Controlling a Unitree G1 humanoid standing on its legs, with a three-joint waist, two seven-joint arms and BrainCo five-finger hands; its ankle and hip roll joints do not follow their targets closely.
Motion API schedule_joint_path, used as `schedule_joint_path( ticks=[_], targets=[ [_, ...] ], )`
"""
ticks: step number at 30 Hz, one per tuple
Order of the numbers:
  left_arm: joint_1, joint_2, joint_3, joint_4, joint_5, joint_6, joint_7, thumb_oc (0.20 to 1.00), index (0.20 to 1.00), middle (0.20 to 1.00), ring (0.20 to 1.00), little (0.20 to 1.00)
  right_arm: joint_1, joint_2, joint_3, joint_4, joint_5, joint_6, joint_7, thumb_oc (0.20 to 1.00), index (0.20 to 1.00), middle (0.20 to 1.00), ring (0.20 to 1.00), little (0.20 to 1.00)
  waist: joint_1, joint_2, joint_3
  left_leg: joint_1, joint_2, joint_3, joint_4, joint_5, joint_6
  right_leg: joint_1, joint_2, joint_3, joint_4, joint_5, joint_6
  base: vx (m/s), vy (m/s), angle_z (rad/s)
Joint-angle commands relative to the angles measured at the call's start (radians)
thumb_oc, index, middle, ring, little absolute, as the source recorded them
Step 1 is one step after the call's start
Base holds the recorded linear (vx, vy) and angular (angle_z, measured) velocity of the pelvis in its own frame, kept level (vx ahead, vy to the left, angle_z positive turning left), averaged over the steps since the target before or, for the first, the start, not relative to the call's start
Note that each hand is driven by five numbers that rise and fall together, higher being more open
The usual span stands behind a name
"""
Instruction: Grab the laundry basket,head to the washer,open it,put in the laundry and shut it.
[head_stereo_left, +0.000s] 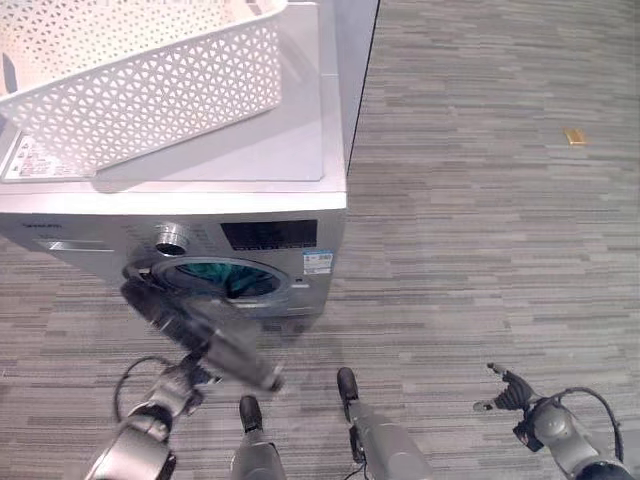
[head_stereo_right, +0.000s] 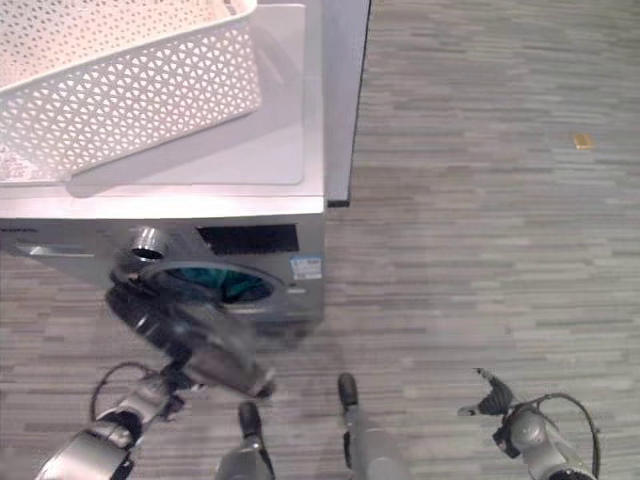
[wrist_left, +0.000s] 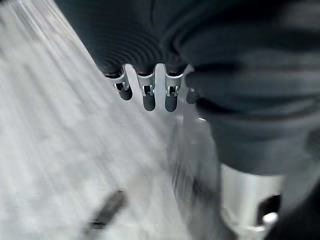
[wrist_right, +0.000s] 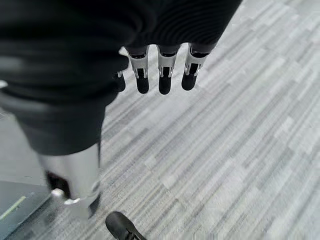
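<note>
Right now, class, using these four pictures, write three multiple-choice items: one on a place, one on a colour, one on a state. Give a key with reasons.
1. Where is the white laundry basket?
A. on the floor
B. on top of the washer
C. in the right hand

2. What colour is the laundry inside the drum?
A. teal
B. red
C. yellow

3. The washer door is:
A. shut
B. swung open
C. removed

Key: B, it rests on the washer's lid; A, teal cloth shows in the opening; B, the door hangs out by the left hand.
</note>
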Motion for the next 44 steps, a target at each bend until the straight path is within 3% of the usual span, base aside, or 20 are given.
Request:
schedule_joint_path(
  ticks=[1, 6, 11, 16, 18, 19, 21, 24, 27, 30, 33, 36, 44],
  targets=[
    [-0.146, -0.01, -0.006, -0.008, -0.028, -0.078, 0.036, 1.0, 1.0, 1.0, 1.0, 1.0, 0.027, -0.006, -0.006, -0.081, 0.013, -0.024, -0.017, 1.0, 1.0, 1.0, 1.0, 1.0, -0.041, -0.076, -0.053, -0.085, 0.054, -0.044, -0.011, 0.125, -0.039, 0.069, -0.03, 0.005, -0.004, -0.161, 0.059, -0.04, -0.058, -0.27],
    [-0.237, -0.009, -0.004, 0.037, -0.006, -0.084, 0.09, 1.0, 1.0, 1.0, 1.0, 1.0, 0.06, -0.026, -0.023, -0.087, 0.041, -0.043, -0.023, 1.0, 1.0, 1.0, 1.0, 1.0, -0.083, -0.087, -0.068, -0.083, 0.081, -0.001, -0.016, 0.128, -0.049, 0.059, -0.02, 0.03, -0.028, -0.144, 0.069, -0.03, -0.036, -0.29],
    [-0.239, 0.02, 0.014, 0.024, 0.001, -0.094, 0.111, 1.0, 1.0, 1.0, 1.0, 1.0, 0.055, -0.022, -0.014, -0.07, 0.032, -0.044, -0.031, 1.0, 1.0, 1.0, 1.0, 1.0, -0.079, -0.086, -0.071, -0.09, 0.076, -0.006, -0.016, 0.118, -0.046, 0.041, -0.021, 0.04, -0.03, -0.132, 0.076, -0.03, -0.005, -0.25],
    [-0.019, 0.103, 0.001, -0.3, 0.014, -0.137, 0.086, 1.0, 1.0, 1.0, 1.0, 1.0, 0.058, 0.021, -0.03, -0.047, 0.03, -0.044, -0.034, 1.0, 1.0, 1.0, 1.0, 1.0, -0.018, -0.044, -0.052, -0.096, 0.054, -0.027, -0.016, 0.118, -0.037, 0.048, -0.038, 0.015, -0.027, -0.137, 0.073, 0.0, 0.036, 0.01],
    [0.183, 0.197, 0.018, -0.541, -0.019, -0.189, 0.012, 1.0, 1.0, 1.0, 1.0, 1.0, 0.048, 0.05, -0.02, -0.027, 0.039, -0.055, -0.014, 1.0, 1.0, 1.0, 1.0, 1.0, 0.019, -0.02, -0.05, -0.096, 0.033, -0.051, -0.016, 0.114, -0.031, 0.066, -0.051, -0.007, -0.027, -0.144, 0.072, 0.03, 0.036, 0.3],
    [0.185, 0.199, 0.02, -0.544, -0.019, -0.187, 0.011, 1.0, 1.0, 1.0, 1.0, 1.0, 0.047, 0.05, -0.018, -0.026, 0.039, -0.055, -0.015, 1.0, 1.0, 1.0, 1.0, 1.0, 0.018, -0.02, -0.052, -0.1, 0.034, -0.052, -0.016, 0.117, -0.031, 0.063, -0.049, -0.007, -0.028, -0.14, 0.071, 0.04, 0.035, 0.27],
    [0.323, 0.246, 0.049, -0.653, -0.113, -0.246, -0.039, 1.0, 1.0, 1.0, 1.0, 1.0, 0.033, 0.078, 0.009, 0.017, 0.044, -0.064, 0.0, 1.0, 1.0, 1.0, 1.0, 1.0, 0.048, -0.005, -0.058, -0.091, 0.016, -0.067, -0.016, 0.108, -0.026, 0.082, -0.062, -0.02, -0.026, -0.148, 0.072, 0.04, 0.028, 0.56],
    [0.445, 0.238, 0.087, -0.691, -0.184, -0.306, -0.064, 1.0, 1.0, 1.0, 1.0, 1.0, 0.016, 0.116, 0.061, 0.095, 0.027, -0.081, 0.008, 1.0, 1.0, 1.0, 1.0, 1.0, 0.086, 0.004, -0.071, -0.082, -0.005, -0.093, -0.014, 0.101, -0.02, 0.111, -0.075, -0.041, -0.02, -0.158, 0.073, 0.04, 0.0, 0.28],
    [0.497, 0.205, 0.11, -0.618, -0.203, -0.318, -0.079, 1.0, 1.0, 1.0, 1.0, 1.0, 0.005, 0.152, 0.085, 0.18, 0.006, -0.087, -0.002, 1.0, 1.0, 1.0, 1.0, 1.0, 0.111, 0.008, -0.081, -0.077, -0.023, -0.114, -0.012, 0.1, -0.015, 0.13, -0.084, -0.062, -0.016, -0.162, 0.075, 0.03, -0.015, 0.4],
    [0.544, 0.119, 0.158, -0.459, -0.27, -0.292, -0.1, 1.0, 1.0, 1.0, 1.0, 1.0, -0.004, 0.2, 0.094, 0.305, -0.021, -0.075, -0.023, 1.0, 1.0, 1.0, 1.0, 1.0, 0.143, 0.015, -0.095, -0.064, -0.049, -0.145, -0.007, 0.091, -0.004, 0.158, -0.103, -0.096, -0.007, -0.17, 0.078, 0.01, -0.011, 0.45],
    [0.555, 0.025, 0.233, -0.23, -0.205, -0.287, -0.021, 1.0, 1.0, 1.0, 1.0, 1.0, -0.027, 0.288, 0.076, 0.526, -0.013, -0.056, -0.07, 1.0, 1.0, 1.0, 1.0, 1.0, 0.19, 0.013, -0.115, -0.042, -0.085, -0.186, 0.0, 0.07, 0.01, 0.203, -0.126, -0.136, 0.0, -0.179, 0.082, 0.02, -0.02, 0.44],
    [0.55, -0.057, 0.362, -0.01, -0.232, -0.281, 0.052, 1.0, 1.0, 1.0, 1.0, 1.0, -0.021, 0.362, 0.033, 0.643, 0.022, -0.05, -0.103, 1.0, 1.0, 1.0, 1.0, 1.0, 0.221, -0.006, -0.145, -0.005, -0.107, -0.214, 0.006, 0.04, 0.022, 0.259, -0.147, -0.169, 0.004, -0.194, 0.087, 0.05, -0.02, 0.37],
    [0.545, -0.092, 0.392, 0.018, -0.331, -0.278, 0.027, 1.0, 1.0, 1.0, 1.0, 1.0, -0.006, 0.406, 0.037, 0.683, 0.035, -0.035, -0.097, 1.0, 1.0, 1.0, 1.0, 1.0, 0.238, -0.032, -0.188, 0.043, -0.131, -0.243, 0.0, 0.006, 0.036, 0.311, -0.172, -0.207, 0.018, -0.209, 0.097, 0.04, -0.004, 0.15]
  ],
)
